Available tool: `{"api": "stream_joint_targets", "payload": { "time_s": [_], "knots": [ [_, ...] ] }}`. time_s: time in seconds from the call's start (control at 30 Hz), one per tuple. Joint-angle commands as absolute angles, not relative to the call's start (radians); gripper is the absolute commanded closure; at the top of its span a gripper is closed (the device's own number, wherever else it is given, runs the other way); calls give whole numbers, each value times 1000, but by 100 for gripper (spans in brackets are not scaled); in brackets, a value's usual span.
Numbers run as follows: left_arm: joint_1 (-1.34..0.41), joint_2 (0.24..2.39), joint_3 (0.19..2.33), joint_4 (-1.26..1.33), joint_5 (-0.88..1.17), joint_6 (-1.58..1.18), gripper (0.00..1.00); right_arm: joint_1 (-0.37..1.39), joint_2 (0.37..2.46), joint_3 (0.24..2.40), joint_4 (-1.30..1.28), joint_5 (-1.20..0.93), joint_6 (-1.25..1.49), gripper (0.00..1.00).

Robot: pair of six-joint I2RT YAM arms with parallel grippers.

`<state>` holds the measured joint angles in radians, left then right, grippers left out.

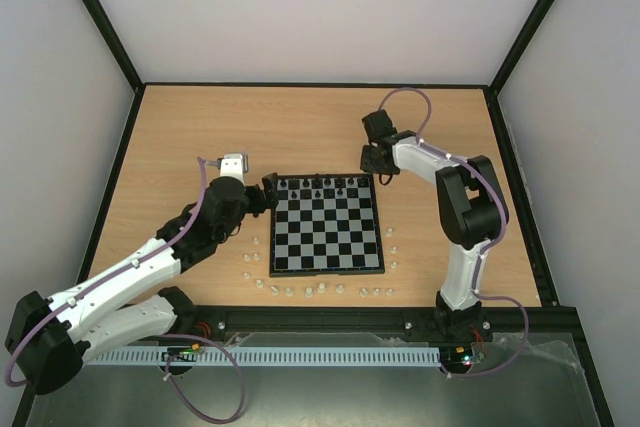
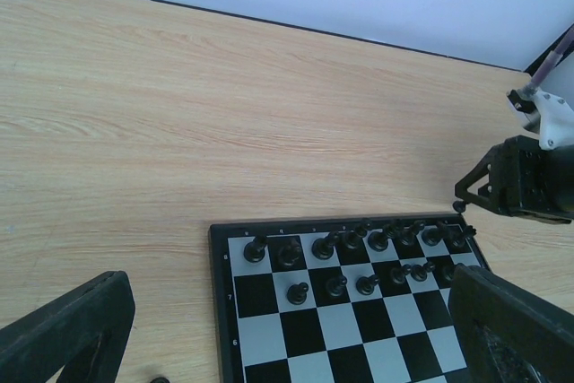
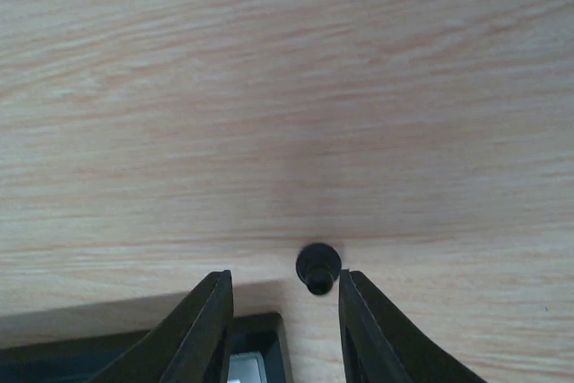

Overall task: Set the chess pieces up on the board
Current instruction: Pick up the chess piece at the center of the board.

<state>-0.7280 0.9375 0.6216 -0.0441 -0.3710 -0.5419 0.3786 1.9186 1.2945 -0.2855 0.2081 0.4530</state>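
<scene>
The board lies mid-table. Several black chess pieces stand in its two far rows, also seen in the left wrist view. My left gripper hovers at the board's far left corner, open and empty. A black piece stands off the board near its left finger. My right gripper is low at the board's far right corner, open. A lone black piece stands on the table between its fingertips, close to the right finger and apart from both.
Tiny white pieces lie on the table round the board: left, near edge, right. The board's corner shows under the right gripper. Grey walls with black frame posts enclose the table.
</scene>
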Motion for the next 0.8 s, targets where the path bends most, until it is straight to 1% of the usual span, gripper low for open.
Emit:
{"api": "stream_joint_targets", "payload": {
  "time_s": [0.0, 0.2, 0.4, 0.77],
  "knots": [
    [-721, 943, 625, -54, -392, -535, 1, 370, 1958, 1364, -345, 212, 460, 67],
    [-721, 945, 626, -54, -390, -532, 1, 365, 1973, 1391, -374, 248, 461, 68],
    [-719, 946, 628, -54, -387, -532, 1, 365, 1946, 1349, -370, 277, 461, 68],
    [-718, 949, 626, -52, -383, -530, 1, 359, 1959, 1331, -359, 252, 452, 72]
  ]
}}
